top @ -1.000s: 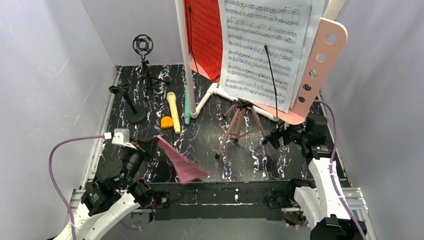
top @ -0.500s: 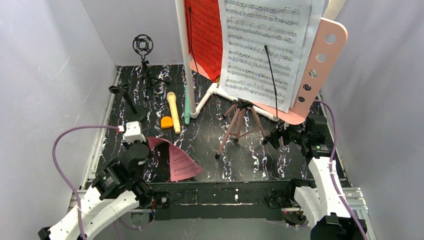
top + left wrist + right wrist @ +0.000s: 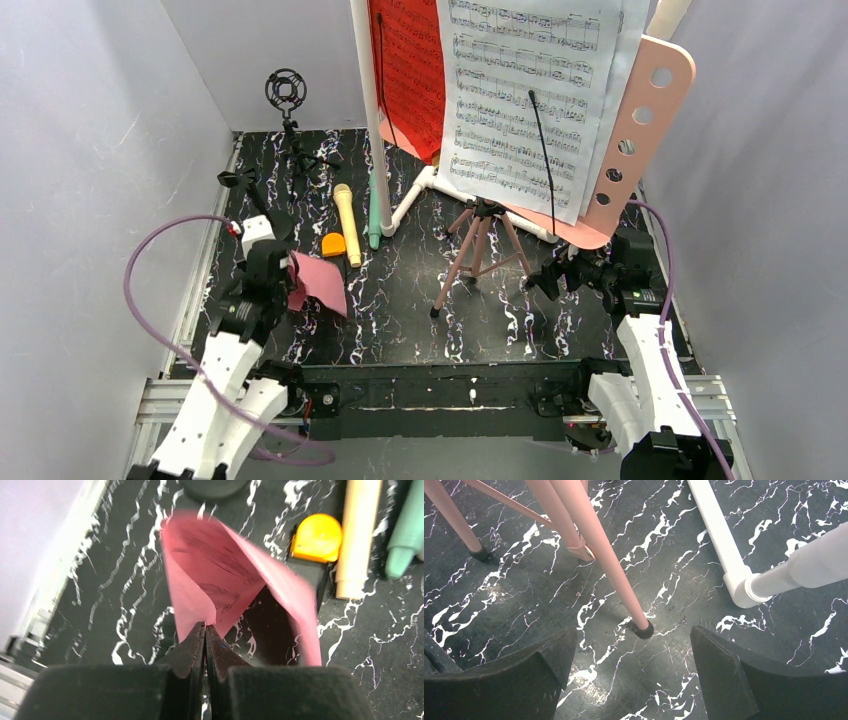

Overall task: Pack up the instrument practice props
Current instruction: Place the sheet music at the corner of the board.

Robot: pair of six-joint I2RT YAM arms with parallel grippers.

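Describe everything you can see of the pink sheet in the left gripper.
The pink sheet looks like thin paper with dark print on its inner face. It is curled into an open trough. The left gripper has its jaws shut on its near edge, holding it over the black marbled table, close to the orange object. Whether its far end touches the table cannot be told.

Plain grey-white walls (image 3: 90, 140) enclose on three sides a black worktop (image 3: 400, 300) veined with white marbling, framed by aluminium rails (image 3: 200, 270), under soft, even light
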